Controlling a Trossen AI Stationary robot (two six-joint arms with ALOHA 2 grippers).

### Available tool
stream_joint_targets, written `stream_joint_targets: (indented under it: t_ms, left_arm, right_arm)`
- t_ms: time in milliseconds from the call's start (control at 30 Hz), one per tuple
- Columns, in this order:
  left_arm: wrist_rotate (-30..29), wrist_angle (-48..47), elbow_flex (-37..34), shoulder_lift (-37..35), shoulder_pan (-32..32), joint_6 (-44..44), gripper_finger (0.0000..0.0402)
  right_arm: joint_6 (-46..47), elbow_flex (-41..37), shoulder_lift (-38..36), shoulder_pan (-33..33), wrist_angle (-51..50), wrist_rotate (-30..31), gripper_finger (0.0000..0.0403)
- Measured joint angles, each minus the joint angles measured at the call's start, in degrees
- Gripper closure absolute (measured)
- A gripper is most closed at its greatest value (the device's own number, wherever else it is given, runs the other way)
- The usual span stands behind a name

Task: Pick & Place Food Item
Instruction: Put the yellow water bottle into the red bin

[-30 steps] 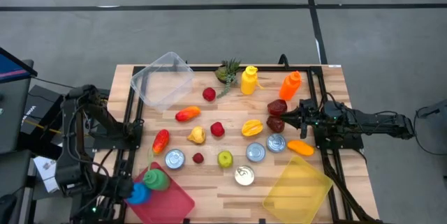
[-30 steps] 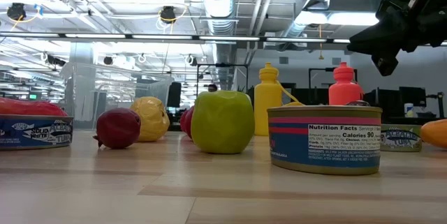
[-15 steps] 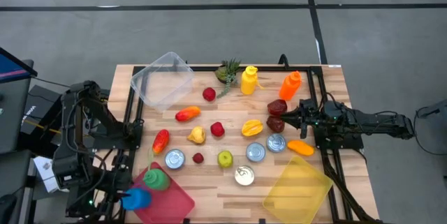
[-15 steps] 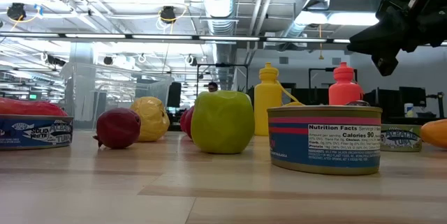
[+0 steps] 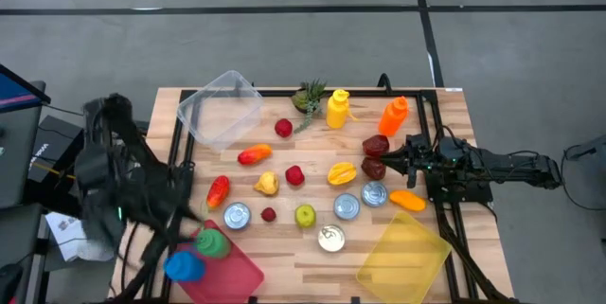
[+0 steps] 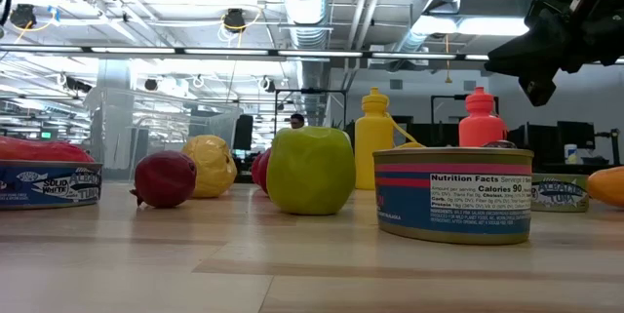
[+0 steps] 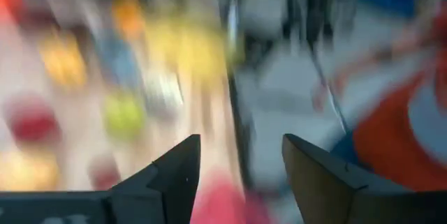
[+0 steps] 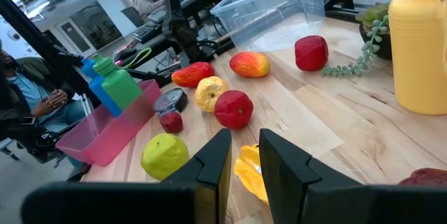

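Toy food lies spread over the wooden table: a green apple, a red pepper, a lemon, several cans such as. A pink bin at the near left holds an upright green bottle and blue bottle. My left arm is blurred above the table's left edge. My left gripper is open with nothing between its fingers. My right gripper hovers at the right by two dark red items, its fingers a narrow gap apart around nothing.
A clear tub sits at the far left and a yellow bin at the near right. A yellow bottle, an orange bottle and a small plant stand along the far edge. People sit beyond the table's left side.
My left arm has risen and swung away from the pink bin, and is blurred by the motion. The blue bottle that it stood beside stays upright in the bin's near left corner.
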Motion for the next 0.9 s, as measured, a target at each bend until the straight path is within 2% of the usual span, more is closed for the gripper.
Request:
stream_joint_targets:
  t_ms: [67,167,233,300,433,500,567,700,900]
  left_arm:
    - [-4.07,8.76,0.13,-2.52,5.36,14.5,0.0206]
    - [-4.67,23.26,0.13,-3.79,17.2,36.21,0.0206]
    - [-4.59,32.09,0.13,-3.11,26.85,45.52,0.0207]
    - [-1.08,37.07,0.13,-2.09,36.67,49.5,0.0207]
    - [13.69,38.0,0.13,1.99,54.15,47.77,0.0207]
    - [20.61,37.45,0.12,5.26,60.33,44.68,0.0207]
    - [25.15,36.74,-0.03,8.75,64.56,41.9,0.0207]
    - [29.7,36.49,-0.06,11.65,67.83,38.27,0.0207]
    - [30.26,36.02,0.0,10.49,67.88,38.19,0.0207]
  right_arm:
    - [0.0,0.0,0.01,-0.01,0.0,0.0,0.0334]
    - [0.0,0.0,0.02,0.0,0.0,0.01,0.0334]
    - [0.0,0.0,0.02,0.0,0.0,0.02,0.0334]
    - [0.0,0.0,0.0,-0.02,-0.02,0.02,0.0334]
    - [0.0,0.0,0.0,-0.01,-0.02,0.0,0.0334]
    - [0.0,0.0,0.02,0.0,-0.01,0.02,0.0334]
    - [0.0,0.0,0.0,0.0,0.0,0.02,0.0334]
    - [0.0,0.0,0.0,0.0,-0.02,0.01,0.0334]
    - [0.0,0.0,0.02,0.0,0.0,0.0,0.0334]
